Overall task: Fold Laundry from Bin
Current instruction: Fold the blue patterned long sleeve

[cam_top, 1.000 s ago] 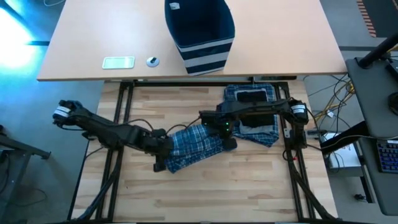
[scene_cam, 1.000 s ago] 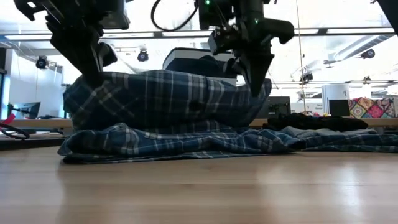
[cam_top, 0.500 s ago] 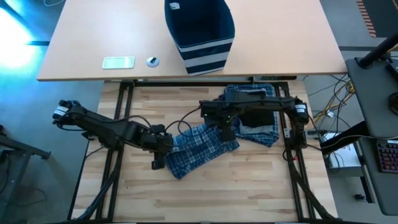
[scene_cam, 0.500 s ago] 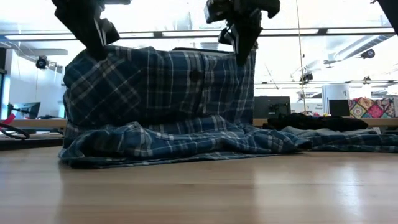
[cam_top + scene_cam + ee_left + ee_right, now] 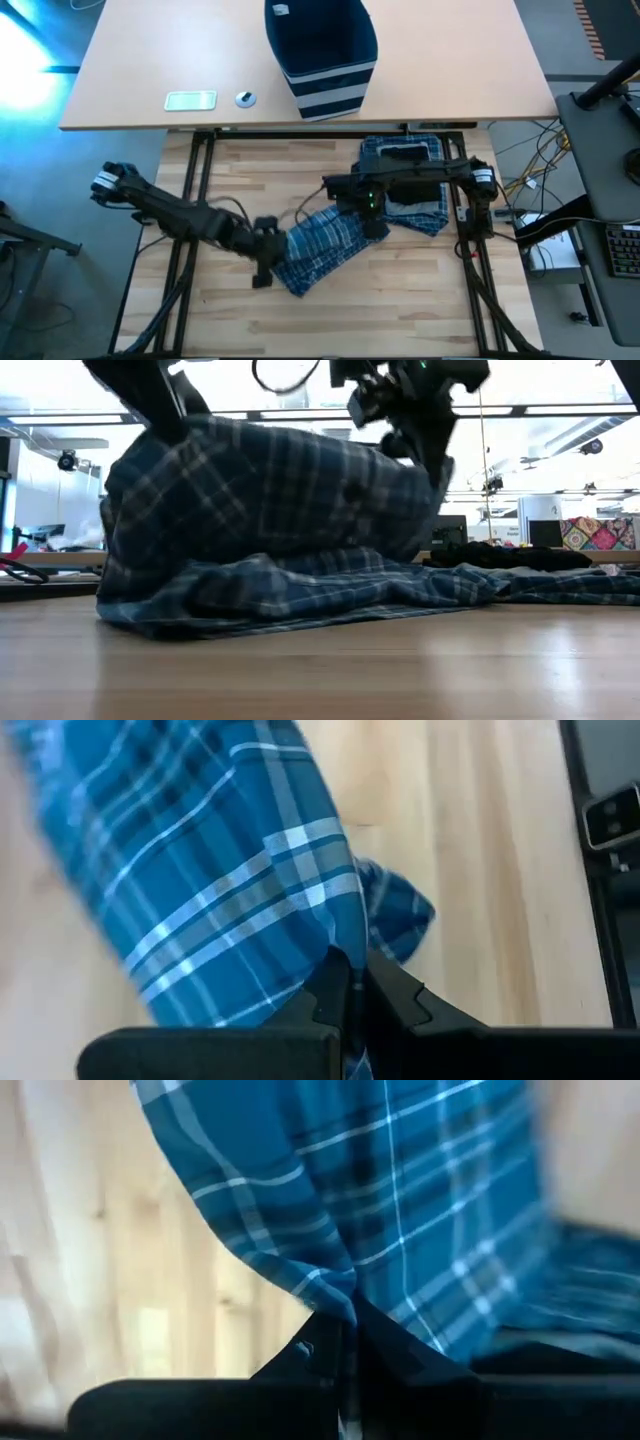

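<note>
Both tools, left tool (image 5: 268, 243) and right tool (image 5: 372, 212), stay pinched on the plaid garment (image 5: 322, 248), now swinging it over the bench mid-fold.

The left pincer (image 5: 350, 982) sits pinched tight on a fold of blue-and-white plaid cloth (image 5: 215, 870), its two dark fingers (image 5: 395, 995) pressed together with the fabric caught between them. The cloth spreads away from the grip across the pale wooden desk (image 5: 470, 850). A dark metal frame (image 5: 605, 840) runs along the desk's edge.
</note>
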Available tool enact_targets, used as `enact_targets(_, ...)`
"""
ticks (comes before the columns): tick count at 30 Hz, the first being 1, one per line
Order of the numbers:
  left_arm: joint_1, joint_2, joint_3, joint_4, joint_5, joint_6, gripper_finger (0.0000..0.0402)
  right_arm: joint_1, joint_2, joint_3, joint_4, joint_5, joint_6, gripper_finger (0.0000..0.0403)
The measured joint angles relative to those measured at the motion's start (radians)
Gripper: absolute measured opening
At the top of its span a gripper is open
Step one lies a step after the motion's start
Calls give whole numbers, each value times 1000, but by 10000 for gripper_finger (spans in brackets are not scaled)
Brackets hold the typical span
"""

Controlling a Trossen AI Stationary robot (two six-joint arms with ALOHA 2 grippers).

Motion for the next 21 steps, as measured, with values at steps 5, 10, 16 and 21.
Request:
enact_targets(5,-68,180,-6,188,22,4,13,48,0,-167,104,-42,3,11)
enact_targets(10,-102,329,-7,455,120,-13,54,67,7,-292,177,-44,-17,51)
enact_targets(16,-102,347,-7,507,147,-67,138,65,1,-315,173,14,30,144)
enact_targets(21,-109,199,-7,339,145,-136,206,76,-93,-276,145,43,83,202)
